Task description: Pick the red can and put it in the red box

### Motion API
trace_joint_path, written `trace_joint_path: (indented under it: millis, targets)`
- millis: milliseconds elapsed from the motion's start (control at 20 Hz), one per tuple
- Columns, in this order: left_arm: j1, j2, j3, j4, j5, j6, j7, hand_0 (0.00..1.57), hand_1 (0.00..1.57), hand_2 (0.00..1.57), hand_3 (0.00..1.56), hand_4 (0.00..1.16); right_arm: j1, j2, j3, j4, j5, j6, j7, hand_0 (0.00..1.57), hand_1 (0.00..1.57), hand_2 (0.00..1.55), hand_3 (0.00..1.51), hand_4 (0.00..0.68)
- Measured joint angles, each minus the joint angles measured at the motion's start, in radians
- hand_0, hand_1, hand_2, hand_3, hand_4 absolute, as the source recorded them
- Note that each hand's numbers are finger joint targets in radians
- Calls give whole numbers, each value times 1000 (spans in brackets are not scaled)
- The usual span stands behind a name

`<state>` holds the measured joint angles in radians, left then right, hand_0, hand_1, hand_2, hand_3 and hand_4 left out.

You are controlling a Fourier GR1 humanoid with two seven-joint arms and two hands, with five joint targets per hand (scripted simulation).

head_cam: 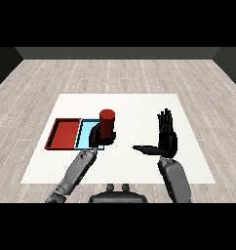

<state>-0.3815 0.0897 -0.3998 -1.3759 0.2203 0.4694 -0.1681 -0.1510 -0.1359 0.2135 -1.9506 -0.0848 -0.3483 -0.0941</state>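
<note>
White table (pixel 139 105) on grey plank floor (pixel 115 73)

I was working in a bare test room: a white table (pixel 139 161) stood alone on a pale wood-plank floor (pixel 51 78), closed off behind by a dark wall (pixel 115 52).

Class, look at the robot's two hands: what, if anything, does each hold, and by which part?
The left hand curls round the red can at its lower part. The right hand is open and holds nothing.
</note>
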Motion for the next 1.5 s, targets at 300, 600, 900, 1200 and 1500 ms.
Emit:
trace_joint_path:
  millis: [300,600,900,1200,1500]
  targets:
    - [-21,120,116,14,-5,-32,52,1571,1571,1571,1473,1122,129,-45,-98,-4,-52,48,-61,0,0,0,0,0]
    - [-37,268,227,146,-34,-59,88,1571,1571,1556,1479,1131,194,-61,-150,21,-74,81,-109,0,0,0,0,0]
    - [-63,380,312,356,-79,-60,105,1571,1571,1559,1490,1075,221,-58,-161,37,-74,89,-110,0,0,0,0,0]
    - [-140,438,376,650,-125,-86,48,1571,1571,1502,1423,1035,188,-52,-167,102,-73,117,-146,0,0,0,0,0]
    - [-260,412,383,963,-184,-95,16,1130,1130,1141,1309,906,141,-37,-141,193,-9,107,-188,0,0,0,0,0]
